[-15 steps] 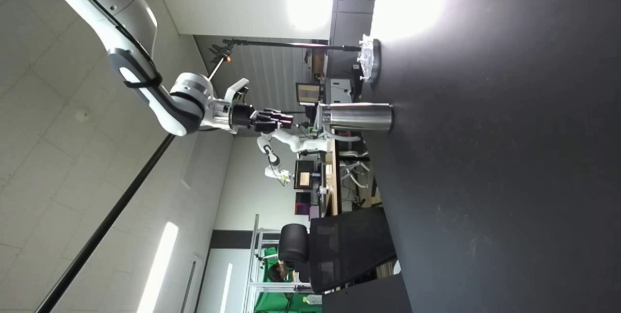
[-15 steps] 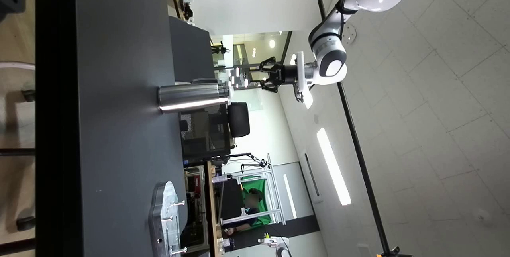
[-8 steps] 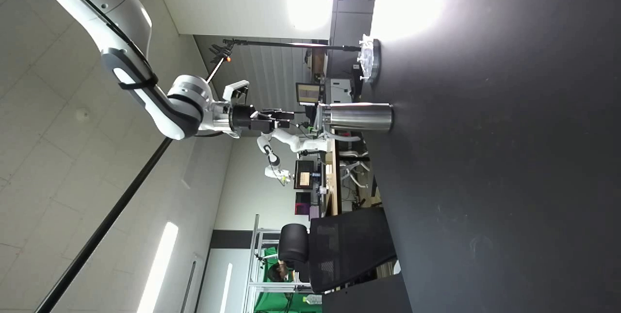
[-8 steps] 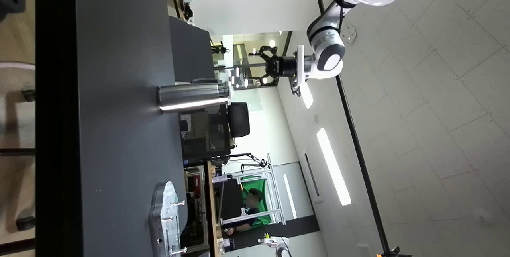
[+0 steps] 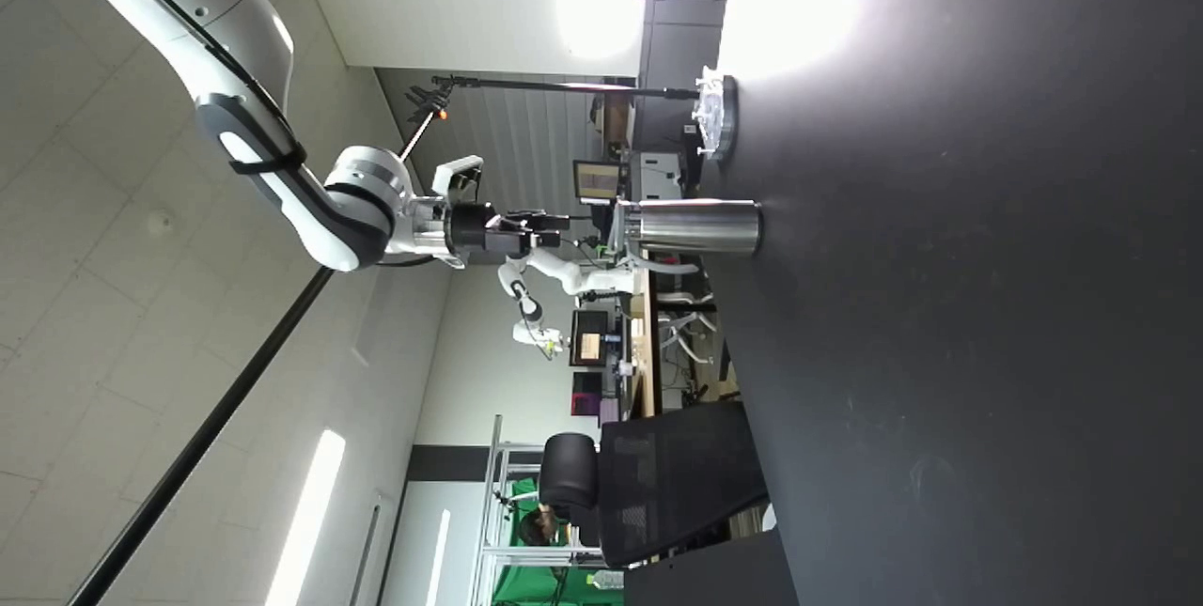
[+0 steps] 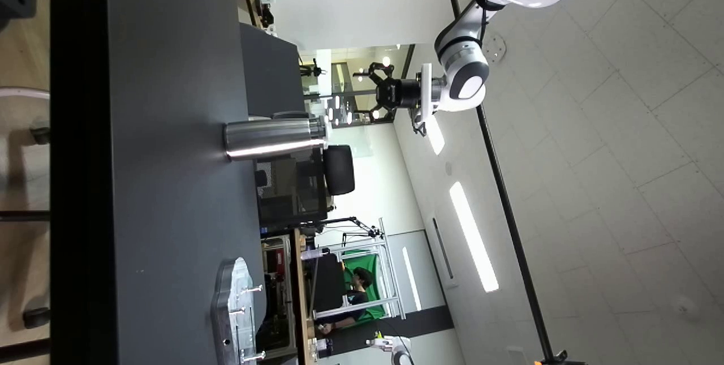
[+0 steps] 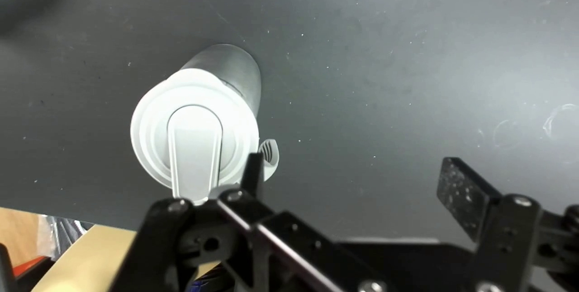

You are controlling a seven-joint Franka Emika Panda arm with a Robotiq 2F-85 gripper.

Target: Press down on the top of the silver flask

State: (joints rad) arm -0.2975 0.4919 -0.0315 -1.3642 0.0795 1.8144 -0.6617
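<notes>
White arm [image 5: 249, 70] hung bent, black gripper [image 7: 354, 169] pointed down, fingers [image 7: 466, 197] parted wide, shiny silver flask [image 6: 271, 137] stood upright below, its round lid [image 7: 194, 133] was pale

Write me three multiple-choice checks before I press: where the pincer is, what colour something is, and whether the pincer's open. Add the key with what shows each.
1. Where is the pincer relative to the lid of the silver flask?
A. Pressed against it
B. Lower than it
C. Higher than it, apart

2. What colour is that lid?
A. White
B. Red
C. Green

3. What state is the pincer in?
A. Shut on the flask
B. Open
C. Shut on nothing

Key
1 C: both exterior views, turned sideways, show a gap above the lid.
2 A: the wrist view shows its white round top.
3 B: the pincer's jaws stand well apart in the wrist view, nothing held between.
</notes>
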